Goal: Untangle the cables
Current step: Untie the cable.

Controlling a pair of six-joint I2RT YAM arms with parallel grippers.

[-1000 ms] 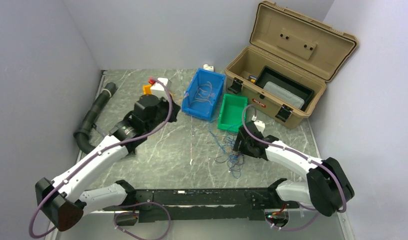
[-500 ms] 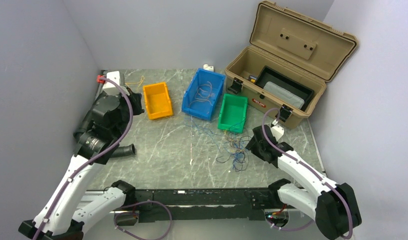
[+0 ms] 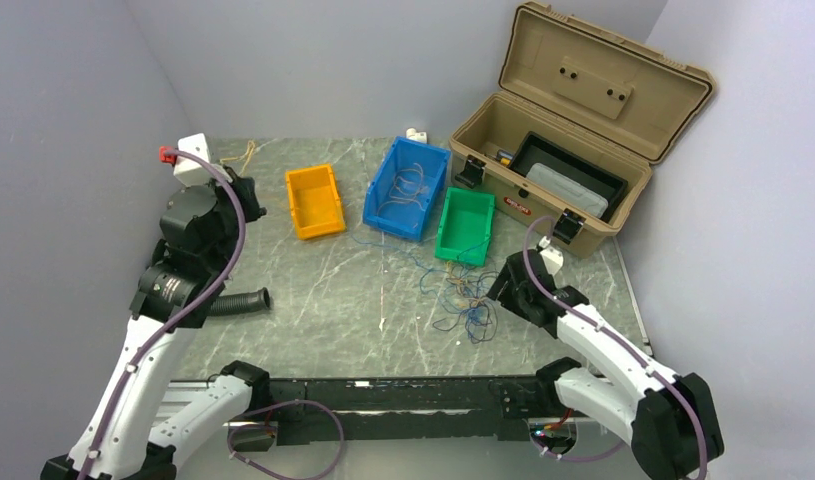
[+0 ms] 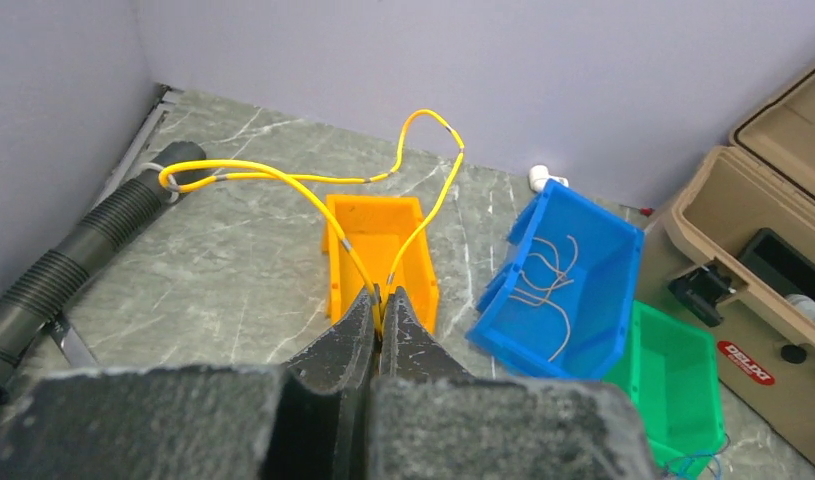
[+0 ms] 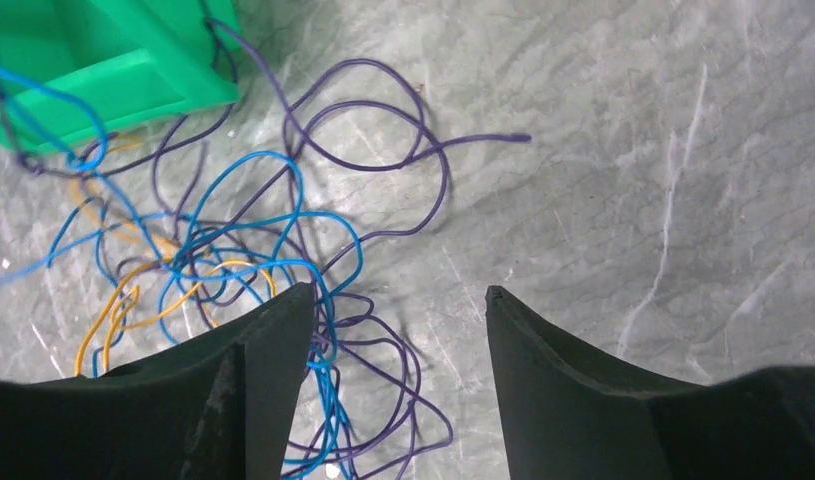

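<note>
Left to right. The left gripper [image 4: 380,300], raised at the table's far-left corner, has its jaws pressed together on a yellow cable [image 4: 283,175] that loops free in the air. To finish well, it should probably carry the whole loop over the orange bin [image 4: 373,200] before letting go. The remaining tangle [image 3: 468,300] lies on the table just in front of the green bin [image 3: 464,225]. The right gripper [image 5: 398,300] hovers beside it with fingers spread. It is best aimed at one outlying purple strand [image 5: 423,150]. Only the wrist views show the pinch and the separate blue, orange and purple wires. The top view shows how far apart the arms are.
</note>
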